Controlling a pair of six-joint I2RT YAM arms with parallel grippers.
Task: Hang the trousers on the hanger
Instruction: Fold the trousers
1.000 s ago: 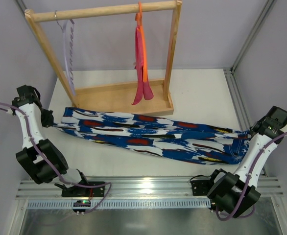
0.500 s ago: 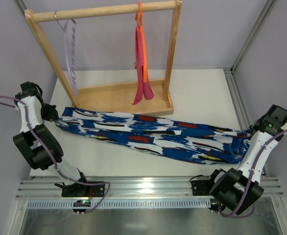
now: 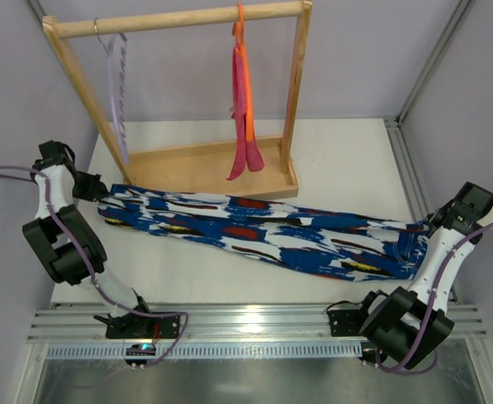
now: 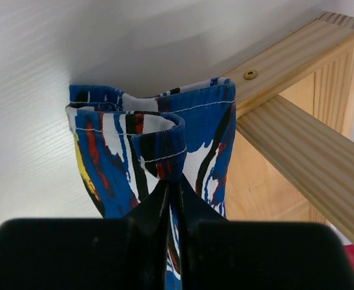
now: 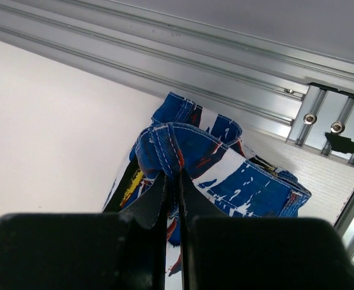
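Note:
The trousers (image 3: 255, 231), in a blue, white, red and black print, stretch across the table from left to right. My left gripper (image 3: 92, 190) is shut on their left end, the hem (image 4: 159, 139) pinched between its fingers beside the rack's base. My right gripper (image 3: 432, 225) is shut on the waistband (image 5: 171, 145) at the right end, near the table's metal rail. The pale lilac hanger (image 3: 117, 84) hangs from the left part of the wooden rack's top bar, apart from both grippers.
The wooden rack (image 3: 179, 20) stands at the back with a tray-like base (image 3: 204, 172). An orange hanger carrying a pink cloth (image 3: 245, 109) hangs from its right part. Aluminium rails (image 3: 410, 181) run along the table's right side and front edge.
My left gripper has lowered and carried the trousers' left end back towards the rack's base. The cloth now lies slacker at its left end. The right gripper has barely moved.

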